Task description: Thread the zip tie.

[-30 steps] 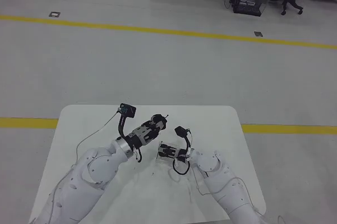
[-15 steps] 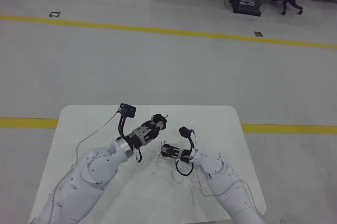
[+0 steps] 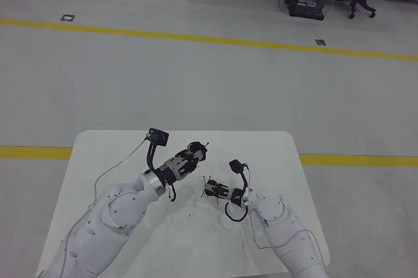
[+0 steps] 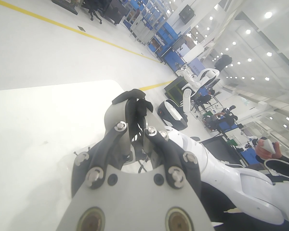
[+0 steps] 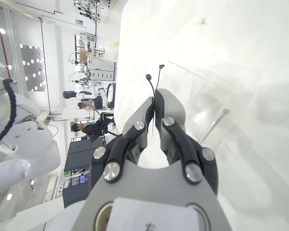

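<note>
Black zip tie (image 5: 151, 82): a thin strap, pinched between the closed fingers of the right gripper (image 5: 154, 102). Its small square head is carried clear beyond the fingertips, and a short length of strap is seen behind the pads. It is held above the table (image 3: 111, 160), touching nothing else.

Right gripper: clamped on the zip tie. In the top view it is placed just off the table centre toward 2 o'clock.

Left gripper (image 3: 195, 154): raised over the table at 12 o'clock from the centre, with the right gripper near it at 4 o'clock. The two are apart. Its dark-padded fingers (image 4: 132, 111) are drawn together. Whether anything is pinched between them cannot be told.

Box (image 5: 207, 92): clear plastic, set on the table just beside the right gripper. A pale tie (image 5: 219, 118) is lodged inside it, tilted. A second black head is seen at the box wall. Whether that is another tie or a reflection cannot be told.

Table: white, with rounded corners.
</note>
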Robot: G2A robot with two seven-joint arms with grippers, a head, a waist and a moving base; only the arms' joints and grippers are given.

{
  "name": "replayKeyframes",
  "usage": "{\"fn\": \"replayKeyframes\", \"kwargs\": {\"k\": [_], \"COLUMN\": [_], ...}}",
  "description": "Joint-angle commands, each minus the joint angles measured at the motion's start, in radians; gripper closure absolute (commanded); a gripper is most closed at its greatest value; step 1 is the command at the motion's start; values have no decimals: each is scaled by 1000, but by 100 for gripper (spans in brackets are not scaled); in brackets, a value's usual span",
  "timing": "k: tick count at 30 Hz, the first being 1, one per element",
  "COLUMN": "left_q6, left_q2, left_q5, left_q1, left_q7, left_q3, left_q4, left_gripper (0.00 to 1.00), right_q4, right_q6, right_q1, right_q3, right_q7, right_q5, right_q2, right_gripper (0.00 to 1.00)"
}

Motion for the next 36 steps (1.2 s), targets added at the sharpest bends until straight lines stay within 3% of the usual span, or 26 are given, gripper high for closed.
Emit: {"fn": "replayKeyframes", "kwargs": {"k": [1,2,4,13,25,36], "left_q6": [0,0,0,0,0,0], "left_q2": [0,0,0,0,0,0], "left_q5": [0,0,0,0,0,0], "left_q1": [0,0,0,0,0,0], "left_q7": [0,0,0,0,0,0], "left_q3": [0,0,0,0,0,0], "left_q4": [0,0,0,0,0,0], "left_gripper": [100,100,100,100,100,100], "right_q4": [-1,-2,0,26,28,-81], "right_q6": [2,3,8,21,30,0], "right_q1": [0,0,4,26,33,-47], "right_q3": [-2,-5,-10,-34,-46,56], "right_q7": [2,3,3,-8,-21,-7], "right_q5": [1,0,-1,-2,-4,65], "right_q2": [1,1,1,0,3,34], "right_gripper": [95,89,88,100,100,100]}}
